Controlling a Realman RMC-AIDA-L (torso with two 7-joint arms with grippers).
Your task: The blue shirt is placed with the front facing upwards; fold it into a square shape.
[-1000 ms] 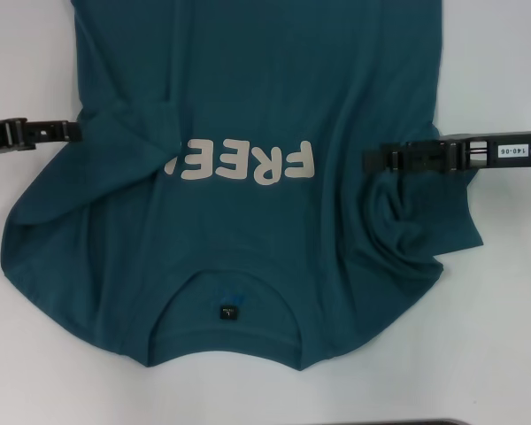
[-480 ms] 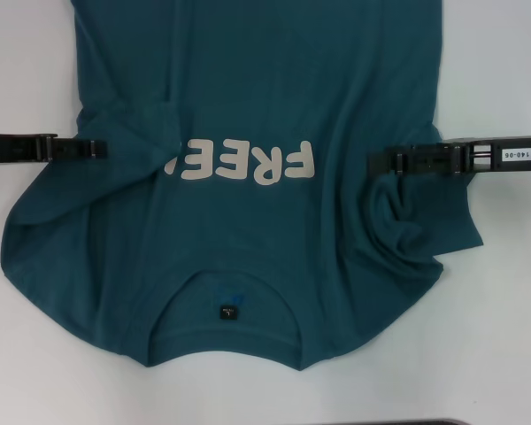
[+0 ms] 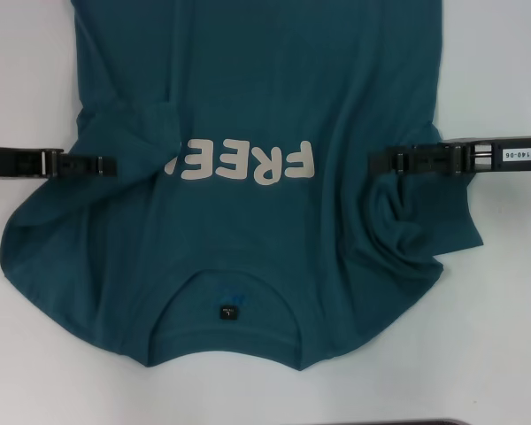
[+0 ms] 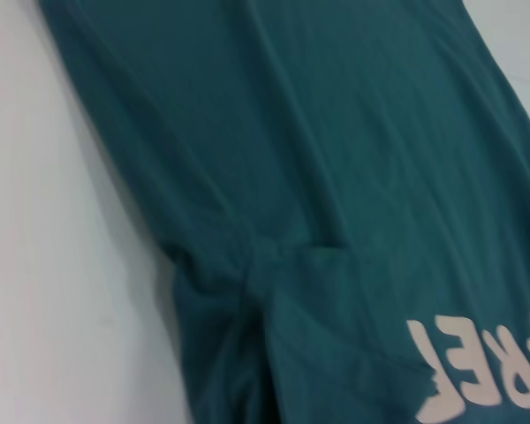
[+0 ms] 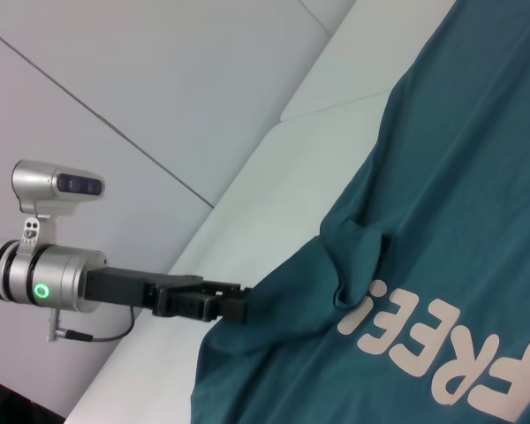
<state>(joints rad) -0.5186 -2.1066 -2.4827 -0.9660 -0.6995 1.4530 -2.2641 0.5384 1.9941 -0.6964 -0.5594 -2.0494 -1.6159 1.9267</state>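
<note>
The blue shirt (image 3: 248, 80) lies front up on the white table, its neckline and black tag (image 3: 227, 312) at the near edge. The cream "FREE!" lettering (image 3: 248, 162) crosses its middle. My left gripper (image 3: 111, 165) reaches in from the left at the height of the lettering and is over the shirt's left edge, near a folded-in sleeve (image 3: 142, 124). The right wrist view shows this left gripper (image 5: 241, 305) at the cloth's edge. My right gripper (image 3: 376, 161) reaches in from the right onto the shirt beside a bunched sleeve (image 3: 416, 230). The left wrist view shows only shirt (image 4: 336, 177) and table.
The white table (image 3: 504, 336) shows bare on both sides of the shirt and in front of the collar. The shirt's lower part runs out of view at the far edge. A dark edge (image 3: 407, 422) shows at the bottom of the head view.
My left gripper has moved to the right, from the shirt's left edge to a little further over it. The right gripper has drawn back slightly to the right. The shirt lies as before.
</note>
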